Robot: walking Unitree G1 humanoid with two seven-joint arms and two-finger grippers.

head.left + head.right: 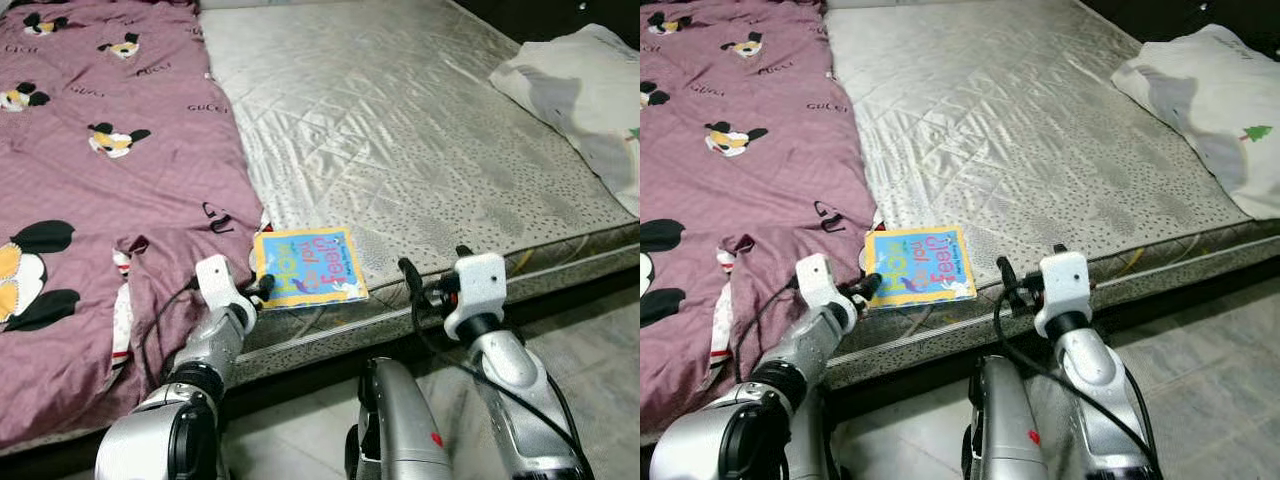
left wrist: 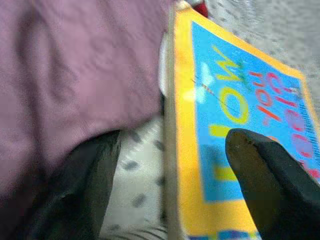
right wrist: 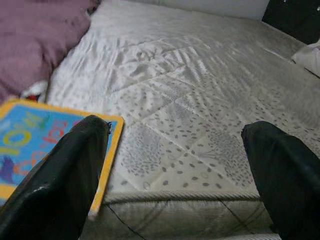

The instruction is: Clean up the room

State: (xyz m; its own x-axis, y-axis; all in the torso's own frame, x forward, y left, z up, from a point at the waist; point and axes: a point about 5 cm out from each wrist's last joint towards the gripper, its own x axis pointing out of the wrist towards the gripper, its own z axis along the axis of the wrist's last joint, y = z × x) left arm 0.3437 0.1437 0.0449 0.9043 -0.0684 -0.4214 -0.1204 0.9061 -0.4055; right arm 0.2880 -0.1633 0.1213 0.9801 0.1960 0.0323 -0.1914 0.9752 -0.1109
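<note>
A children's book [image 1: 308, 265] with a blue cover and yellow border lies flat at the front edge of the bare mattress [image 1: 400, 120], right beside the purple blanket [image 1: 100, 150]. My left gripper [image 1: 264, 285] is at the book's near left corner. In the left wrist view the book's edge [image 2: 172, 150] runs between the two black fingers, one finger [image 2: 270, 185] over the cover and the other [image 2: 75, 195] beside it; the jaws stand open. My right gripper [image 1: 433, 258] hovers open at the mattress edge to the right of the book [image 3: 45, 145], holding nothing.
The purple cartoon-print blanket covers the left part of the bed and hangs over its front edge. A white pillow [image 1: 585, 95] lies at the far right. Grey tiled floor [image 1: 590, 340] runs along the bed's front. My own legs are low in view.
</note>
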